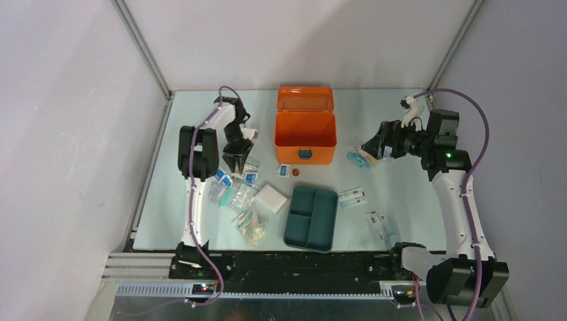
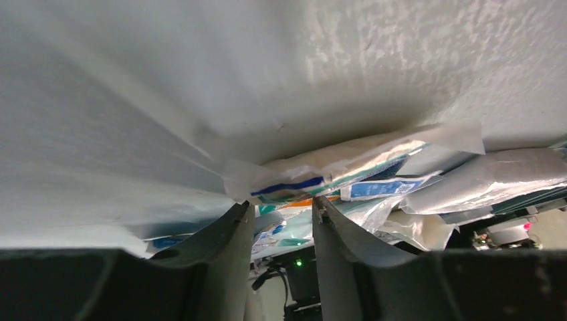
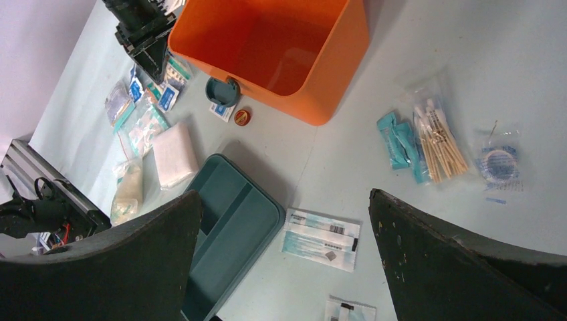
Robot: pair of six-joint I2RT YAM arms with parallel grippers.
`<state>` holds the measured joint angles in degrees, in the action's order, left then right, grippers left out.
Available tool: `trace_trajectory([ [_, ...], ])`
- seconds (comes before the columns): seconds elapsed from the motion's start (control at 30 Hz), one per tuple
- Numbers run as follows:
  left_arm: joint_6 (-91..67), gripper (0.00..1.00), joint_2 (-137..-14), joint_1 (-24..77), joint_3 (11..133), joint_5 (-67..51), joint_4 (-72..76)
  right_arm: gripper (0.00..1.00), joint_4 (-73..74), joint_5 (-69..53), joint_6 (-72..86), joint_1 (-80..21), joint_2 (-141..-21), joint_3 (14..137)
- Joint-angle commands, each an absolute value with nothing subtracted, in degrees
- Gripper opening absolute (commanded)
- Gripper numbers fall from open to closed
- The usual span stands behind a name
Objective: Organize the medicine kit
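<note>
The medicine kit (image 1: 324,152) is an orange box at the back middle of the table, lid swung open, and it looks empty in the right wrist view (image 3: 314,93). My left gripper (image 1: 235,162) points down at the left of the box onto a heap of small packets (image 1: 234,194). Its jaws stand partly open (image 2: 281,206), with a white packet with a blue stripe (image 2: 294,184) lying just past the tips and nothing between them. My right gripper (image 1: 366,144) hovers to the right of the box, wide open and empty (image 3: 284,194).
A dark teal compartment tray (image 1: 321,207) lies in front of the box. A white gauze pad (image 1: 271,198) and a small red tin (image 1: 296,172) sit nearby. A bag of cotton swabs (image 3: 438,137) and flat packets (image 3: 321,239) lie on the right side.
</note>
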<state>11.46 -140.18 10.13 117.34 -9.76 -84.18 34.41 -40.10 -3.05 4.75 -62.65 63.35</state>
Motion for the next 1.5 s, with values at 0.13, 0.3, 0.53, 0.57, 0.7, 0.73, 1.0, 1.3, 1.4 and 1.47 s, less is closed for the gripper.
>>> trace_trajectory([
  [0.13, 8.0, 0.20, -136.5, 10.9, 114.5, -13.0, -79.6, 0.99, 33.4, -40.9, -3.0, 4.8, -60.4, 65.0],
  [0.3, 7.3, 0.00, -133.6, 10.8, 114.5, -12.0, -77.3, 0.99, 33.2, -41.0, -2.9, 5.0, -60.3, 65.0],
  [0.53, 5.8, 0.00, -122.7, 9.9, 112.9, -15.6, -72.9, 1.00, 33.4, -40.8, -2.9, 5.0, -59.9, 65.0],
  [0.57, 5.8, 0.00, -120.1, 9.9, 112.8, -16.0, -72.9, 1.00, 33.4, -40.8, -3.0, 5.0, -59.9, 65.0],
  [0.7, 5.5, 0.00, -114.1, 9.9, 112.3, -17.3, -72.6, 1.00, 33.3, -40.7, -2.9, 5.1, -59.9, 65.1],
  [0.73, 5.3, 0.00, -113.4, 9.8, 112.0, -18.0, -72.6, 1.00, 33.3, -40.7, -2.8, 5.1, -59.9, 65.1],
  [1.0, 3.1, 0.00, -108.0, 10.0, 115.2, -27.4, -72.4, 1.00, 33.5, -40.4, -3.0, 5.4, -59.8, 65.0],
  [1.3, -1.4, 0.00, -114.5, 19.0, 127.2, -25.1, -68.4, 1.00, 33.4, -39.9, -2.9, 5.8, -60.4, 65.0],
  [1.4, -2.5, 0.00, -118.6, 20.9, 130.7, -22.8, -67.0, 1.00, 33.6, -39.8, -3.0, 6.2, -60.1, 65.1],
  [1.47, -3.3, 0.00, -121.0, 21.5, 132.9, -21.9, -65.8, 1.00, 33.8, -39.8, -3.0, 6.4, -60.1, 65.0],
])
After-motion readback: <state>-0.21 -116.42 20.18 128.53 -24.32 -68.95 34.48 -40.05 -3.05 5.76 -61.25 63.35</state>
